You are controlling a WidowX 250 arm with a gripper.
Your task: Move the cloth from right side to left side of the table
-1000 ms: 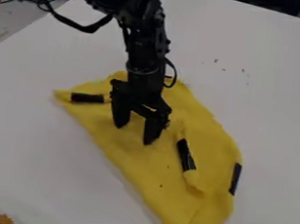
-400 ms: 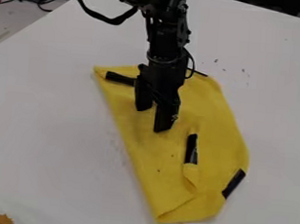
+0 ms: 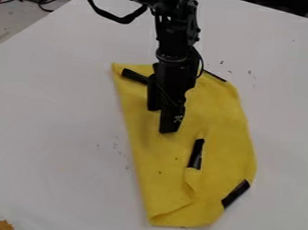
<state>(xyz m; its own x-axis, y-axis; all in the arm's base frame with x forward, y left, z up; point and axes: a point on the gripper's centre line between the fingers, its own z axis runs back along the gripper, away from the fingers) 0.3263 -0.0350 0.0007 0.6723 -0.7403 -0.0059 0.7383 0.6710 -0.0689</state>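
I saw the gripper (image 3: 161, 121) and cloth (image 3: 216, 127) shift together toward the view's right, the cloth spread beneath on the table (image 3: 61, 130), so leftward progress looked doubtful, and I couldn't tell whether the gripper was clenched or released

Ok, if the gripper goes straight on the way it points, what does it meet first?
Probably the yellow cloth, right under the gripper; depth is unclear, so it may be touching.

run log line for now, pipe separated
elongated yellow fabric cloth: creased, on flat white table | black end effector: at cloth's far half
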